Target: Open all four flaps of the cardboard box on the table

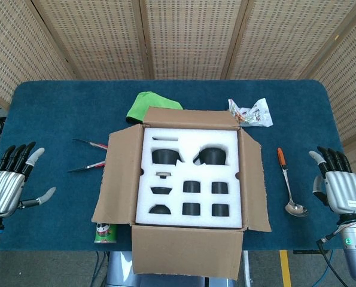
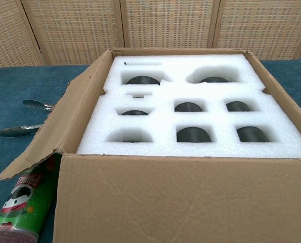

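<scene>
The cardboard box (image 1: pixel 183 251) stands in the middle of the blue table with its flaps folded outward: left flap (image 1: pixel 115 173), right flap (image 1: pixel 255 179), front flap hanging down, back flap (image 1: pixel 189 116). White foam (image 1: pixel 189 176) with dark items in its cut-outs fills it; the chest view shows the same foam (image 2: pixel 190 119) and the box front (image 2: pixel 180 202). My left hand (image 1: pixel 10 182) hovers at the table's far left edge, fingers spread, holding nothing. My right hand (image 1: pixel 338 182) is at the far right edge, fingers apart, holding nothing. Neither hand appears in the chest view.
Metal tongs (image 1: pixel 91 155) lie left of the box. A green Pringles can (image 1: pixel 107 232) lies under the left flap. A green cloth (image 1: pixel 148 104) and a snack packet (image 1: pixel 250 112) sit behind the box. An orange-handled spoon (image 1: pixel 288 182) lies right of it.
</scene>
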`<state>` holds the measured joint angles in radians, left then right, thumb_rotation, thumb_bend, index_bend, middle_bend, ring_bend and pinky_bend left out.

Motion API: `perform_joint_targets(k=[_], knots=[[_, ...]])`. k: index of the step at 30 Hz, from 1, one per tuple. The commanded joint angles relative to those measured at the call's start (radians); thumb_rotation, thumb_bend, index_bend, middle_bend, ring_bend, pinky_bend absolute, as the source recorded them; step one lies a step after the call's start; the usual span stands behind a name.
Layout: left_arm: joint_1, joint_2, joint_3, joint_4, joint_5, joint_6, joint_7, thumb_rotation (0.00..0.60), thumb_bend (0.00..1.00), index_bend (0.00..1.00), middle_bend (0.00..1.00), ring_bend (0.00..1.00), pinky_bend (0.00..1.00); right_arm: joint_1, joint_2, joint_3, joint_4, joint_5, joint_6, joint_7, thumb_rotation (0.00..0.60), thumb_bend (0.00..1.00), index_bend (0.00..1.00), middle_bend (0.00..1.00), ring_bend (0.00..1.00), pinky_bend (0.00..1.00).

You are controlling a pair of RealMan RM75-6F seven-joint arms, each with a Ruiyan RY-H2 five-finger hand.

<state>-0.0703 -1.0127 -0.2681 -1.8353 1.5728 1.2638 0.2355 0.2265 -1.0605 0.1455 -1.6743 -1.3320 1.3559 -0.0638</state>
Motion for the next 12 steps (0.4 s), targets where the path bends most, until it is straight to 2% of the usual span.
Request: perform_joint_targets(k=[1,12], knots=[[0.017,-0.006,0.026,0.012,-0.022,0.035,-0.027,0.174,0.24,0.06,0.00,0.00,0.00,-0.014,-0.008,-0.005,0.002,-0.002,0.020,-0.007,0.600,0.81,0.13,0.07,0.00,0.04],[0.062,-0.015,0.087,0.043,-0.021,0.151,-0.075,0.173,0.24,0.06,0.00,0.00,0.00,-0.054,-0.021,-0.016,0.011,-0.015,0.074,-0.011,0.600,0.81,0.13,0.07,0.00,0.04]])
